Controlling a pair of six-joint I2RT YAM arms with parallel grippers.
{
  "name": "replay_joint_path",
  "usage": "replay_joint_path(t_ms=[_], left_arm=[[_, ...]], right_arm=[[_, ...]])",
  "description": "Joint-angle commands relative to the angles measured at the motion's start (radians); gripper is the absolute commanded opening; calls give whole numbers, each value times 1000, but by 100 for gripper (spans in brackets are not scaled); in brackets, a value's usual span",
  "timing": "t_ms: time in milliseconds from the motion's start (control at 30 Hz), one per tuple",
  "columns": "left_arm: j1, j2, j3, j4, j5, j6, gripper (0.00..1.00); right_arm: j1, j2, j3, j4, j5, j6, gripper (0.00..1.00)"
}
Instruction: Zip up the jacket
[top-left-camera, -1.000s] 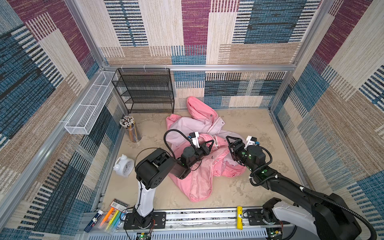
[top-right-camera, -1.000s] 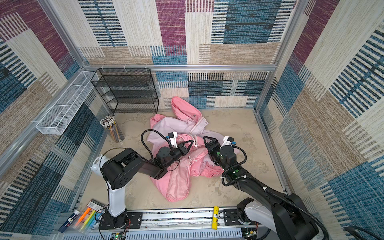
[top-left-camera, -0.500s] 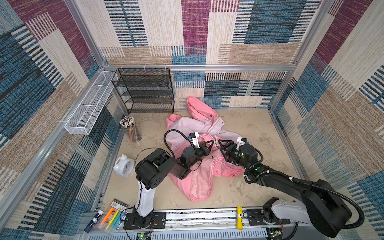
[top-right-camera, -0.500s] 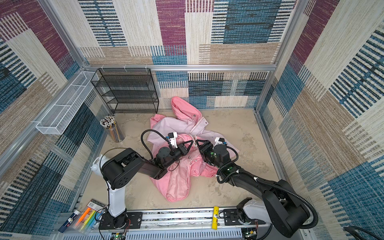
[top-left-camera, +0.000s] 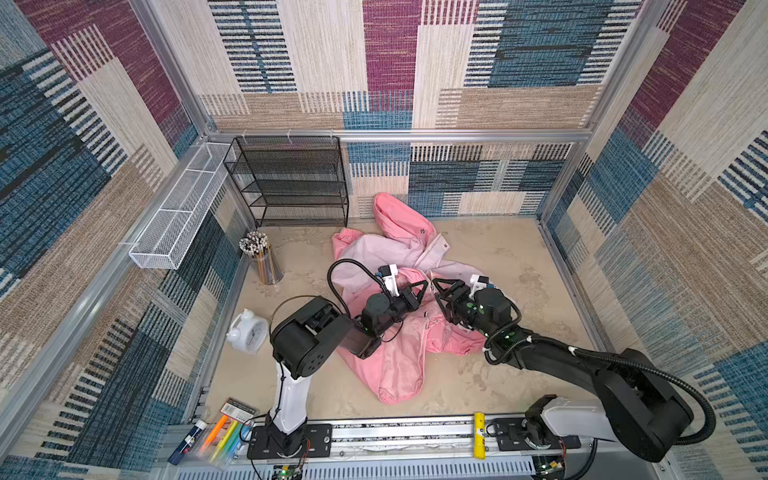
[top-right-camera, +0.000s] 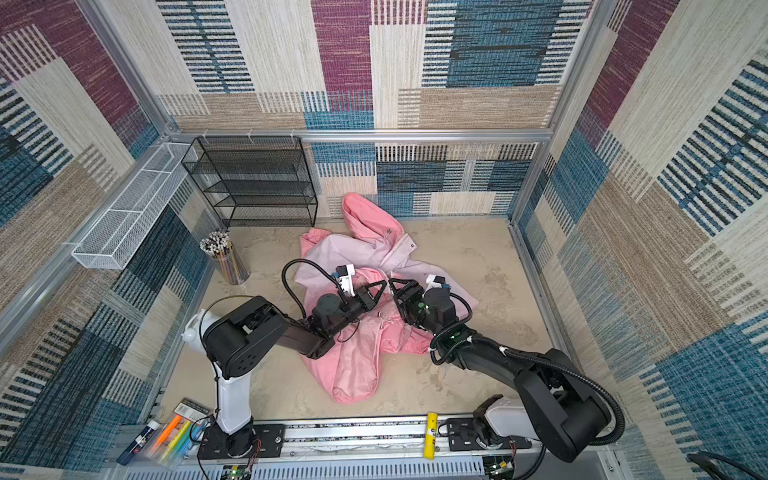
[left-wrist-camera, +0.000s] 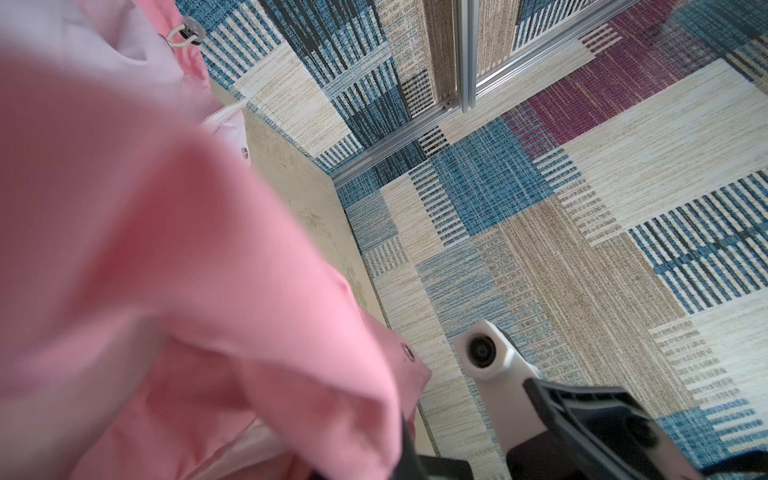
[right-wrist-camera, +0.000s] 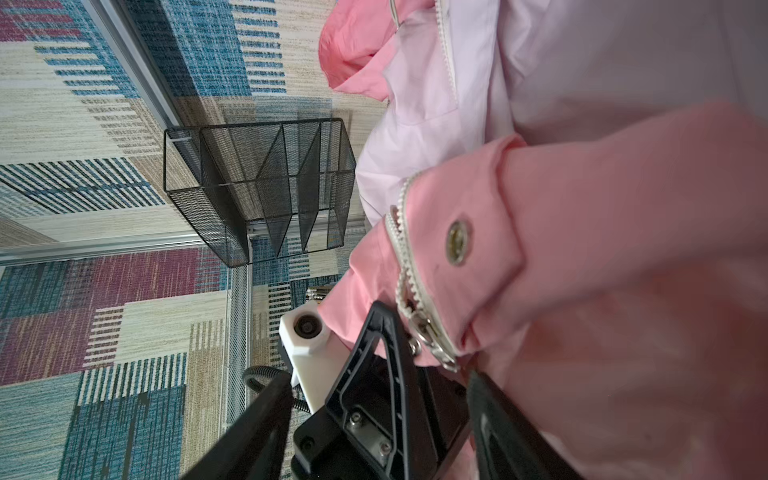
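The pink jacket (top-left-camera: 395, 365) lies crumpled mid-table in both top views (top-right-camera: 353, 370), its hood towards the back wall. My left gripper (top-left-camera: 419, 291) (top-right-camera: 377, 289) is shut on a fold of jacket fabric (left-wrist-camera: 166, 249) that drapes over its jaws. My right gripper (top-left-camera: 441, 291) (top-right-camera: 397, 289) faces it tip to tip and is open. In the right wrist view the right gripper (right-wrist-camera: 380, 380) has its fingers (right-wrist-camera: 257, 424) wide apart, one either side of the left gripper (right-wrist-camera: 386, 353). The white zipper's metal slider (right-wrist-camera: 432, 345) sits just past the fingertips, below a silver snap (right-wrist-camera: 457, 243).
A black mesh shelf rack (top-left-camera: 291, 183) stands at the back left and a white wire basket (top-left-camera: 183, 212) hangs on the left wall. A pencil cup (top-left-camera: 262, 262) and a white alarm clock (top-left-camera: 247, 332) stand left of the jacket. Markers (top-left-camera: 216, 436) lie front left.
My right gripper has moved left across the jacket until it meets the left gripper, and its jaws have narrowed somewhat. The left arm has stayed where it was.
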Motion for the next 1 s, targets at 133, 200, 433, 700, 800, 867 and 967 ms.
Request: replay_joint_path(t_ms=[133, 200, 433, 700, 800, 867, 967], left_arm=[[-1, 1, -2, 29, -16, -4, 0], [-1, 1, -2, 29, -16, -3, 0], [-1, 0, -3, 29, -15, -2, 0], [-1, 2, -6, 29, -16, -3, 0], [-1, 3, -6, 29, -18, -3, 0], [-1, 2, -9, 29, -18, -2, 0], [-1, 2, -8, 29, -19, -3, 0]], right_arm=[[1, 34, -7, 89, -26, 37, 70], [1, 50, -7, 114, -34, 39, 70], [1, 73, -5, 171, -34, 40, 68], [0, 74, -19, 200, -29, 49, 65], [1, 75, -14, 200, -32, 48, 62], [1, 72, -11, 195, -30, 45, 61], [1, 70, -12, 187, -25, 44, 60]])
